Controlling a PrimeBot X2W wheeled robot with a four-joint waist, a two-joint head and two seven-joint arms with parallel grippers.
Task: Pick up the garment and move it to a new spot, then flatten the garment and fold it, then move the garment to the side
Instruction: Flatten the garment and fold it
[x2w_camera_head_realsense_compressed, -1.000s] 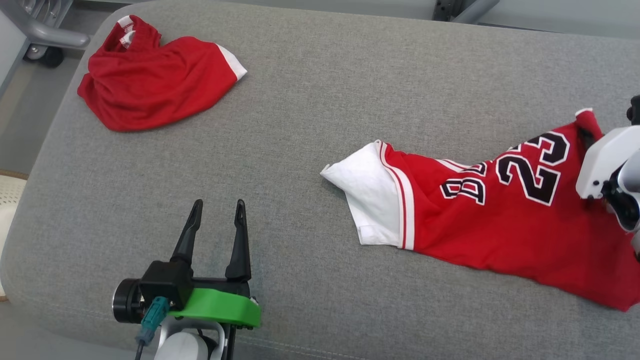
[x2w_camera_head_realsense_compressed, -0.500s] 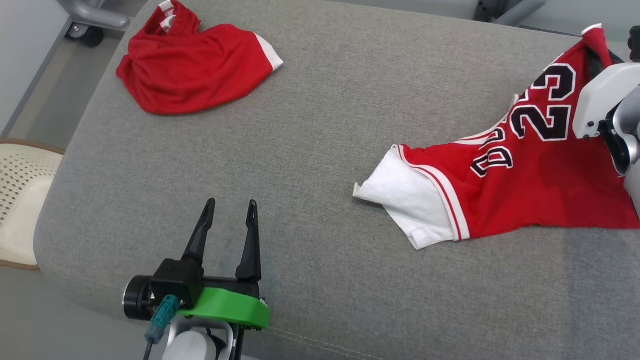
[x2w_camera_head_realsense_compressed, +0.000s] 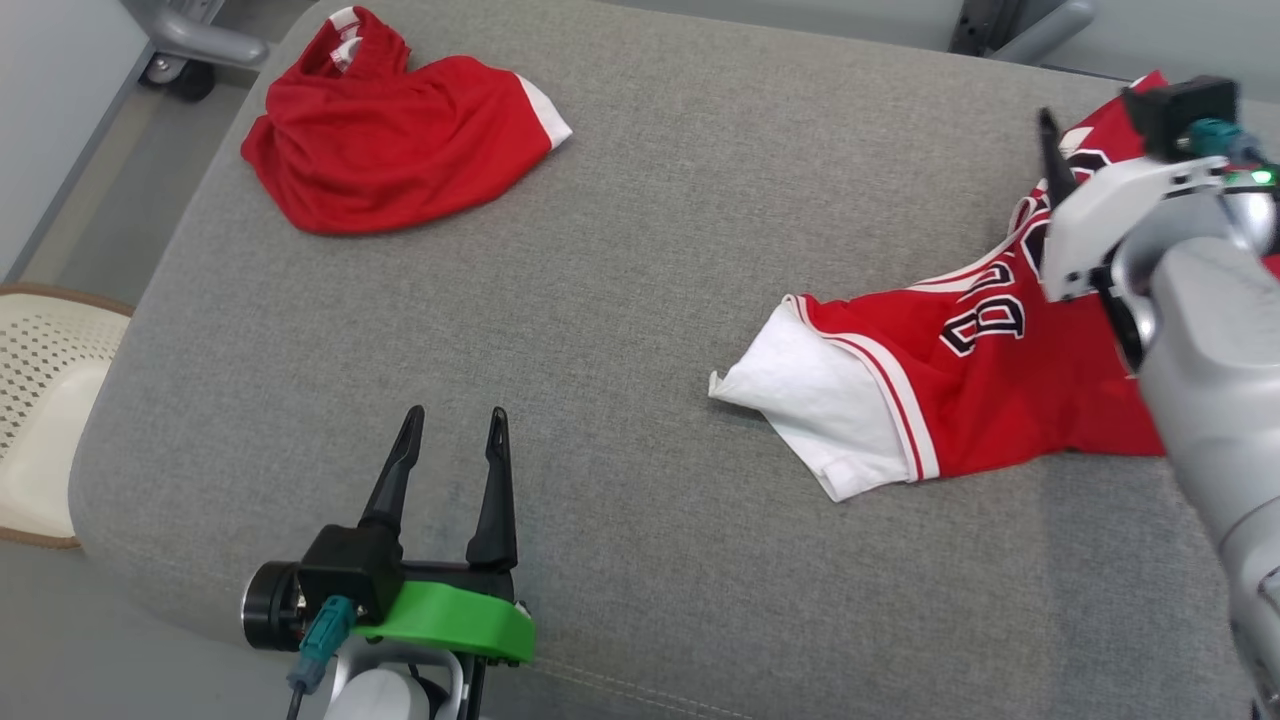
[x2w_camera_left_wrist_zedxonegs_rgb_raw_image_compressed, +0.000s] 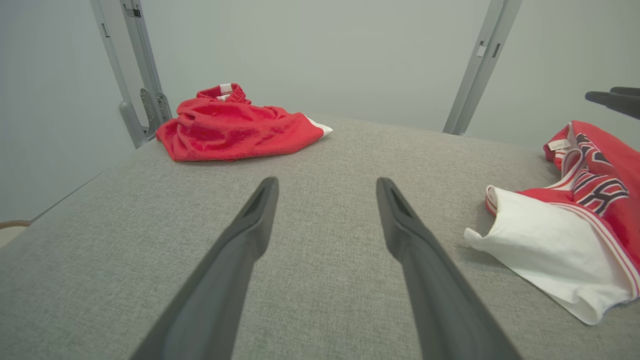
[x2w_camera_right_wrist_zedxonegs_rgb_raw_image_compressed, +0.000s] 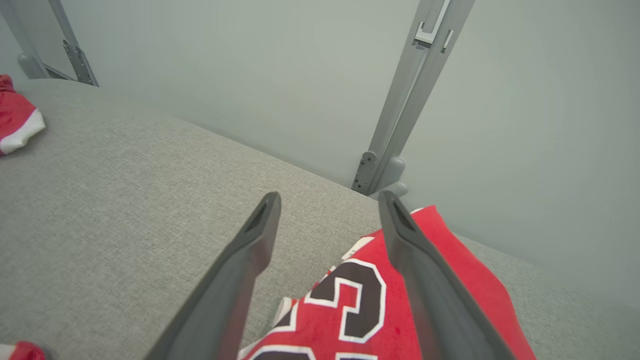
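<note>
Jersey (x2w_camera_head_realsense_compressed: 950, 380) sits on the right side of the grey cushion (x2w_camera_head_realsense_compressed: 640, 300), with its numbered end towards the far right edge. It's not flat. The white end (x2w_camera_head_realsense_compressed: 820, 410) is flipped out and points to the middle of the cushion, the lettering is creased, and the red body is bunched under your right arm. In the left wrist view the lettered middle is bunched up.

Right gripper (x2w_camera_right_wrist_zedxonegs_rgb_raw_image_compressed: 330, 197) is over the numbered end with its jaws wide apart and nothing clamped between them. In its own view the fingers straddle the "3". The tips hover over the cloth without touching it.

Left gripper (x2w_camera_head_realsense_compressed: 455, 415) is at the near edge, well apart from the jersey. Its jaws are spread and empty, with only bare cushion between them.

My read on progress:
- Pick up and move: looks done, since the jersey is down and nothing grips it.
- Flatten: not started, and the white end needs turning back.
- Fold: not started.
- Move to the side: not started.

Red shorts (x2w_camera_head_realsense_compressed: 390, 140) lie heaped at the far left corner, well clear of the jersey. A cream perforated seat (x2w_camera_head_realsense_compressed: 40, 400) is off the left edge.
</note>
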